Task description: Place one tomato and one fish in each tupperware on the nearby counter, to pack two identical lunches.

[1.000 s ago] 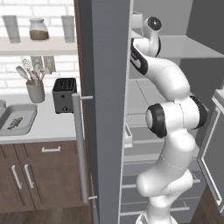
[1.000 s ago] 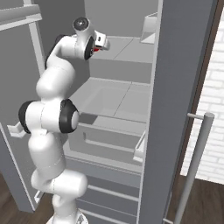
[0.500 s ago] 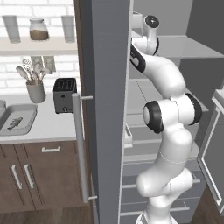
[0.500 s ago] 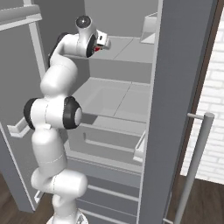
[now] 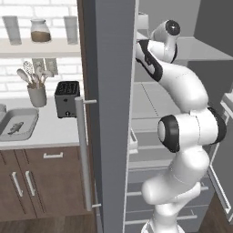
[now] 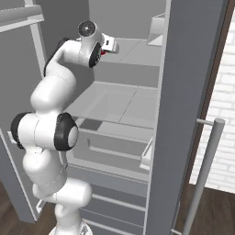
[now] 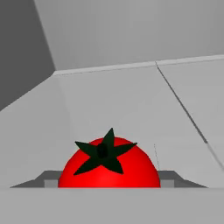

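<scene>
The gripper [image 7: 109, 186] is closed on 1 tomato [image 7: 109, 164] inside the fridge [image 6: 133, 101]; next, carry it to the tupperware [image 5: 18, 125] on the desk [image 5: 50, 134].

Rendered frames, evenly lit and bright — no visible lamp, light soft and diffuse. Fridge interior [image 6: 119, 101] pale grey with gentle shading toward its left wall; the fridge door [image 5: 109, 113] reads darker, in flat shade. Tomato [image 7: 109, 164] carries a soft sheen low on its skin, no hard glare. Shadows faint. Edges slightly soft — low resolution; no lens distortion.
</scene>
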